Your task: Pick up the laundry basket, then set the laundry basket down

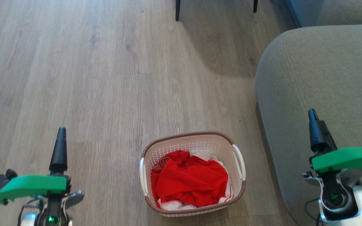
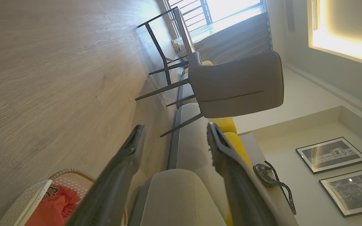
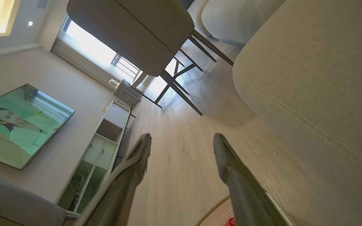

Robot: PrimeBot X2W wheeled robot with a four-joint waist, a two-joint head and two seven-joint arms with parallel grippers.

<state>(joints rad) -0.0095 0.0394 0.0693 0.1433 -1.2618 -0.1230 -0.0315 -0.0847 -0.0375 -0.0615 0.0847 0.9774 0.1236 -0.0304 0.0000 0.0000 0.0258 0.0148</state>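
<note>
Locating laundry basket (image 1: 189, 135) at lower centre of head frame, sitting on wood floor (image 1: 105, 78), red garment (image 1: 190, 182) heaped inside. Reading long axis as running left-right across frame, left handle (image 1: 141, 175) and right handle (image 1: 239, 161) on the short ends. Hovering left gripper (image 1: 61, 131) at lower left and right gripper (image 1: 314, 117) at lower right, flanking basket, both well apart from it, neither clearly nearer. Showing left fingers (image 2: 127, 153) and right fingers (image 3: 231, 166) spread wide in wrist frames, gripping nothing. Judging next move as both swinging inward to the handles. Noting open floor on left side; grey sofa (image 1: 325, 94) crowding right of frame, just beside right handle, leaving tight room there. Spotting chair legs (image 1: 178, 11) at top centre, well clear
</note>
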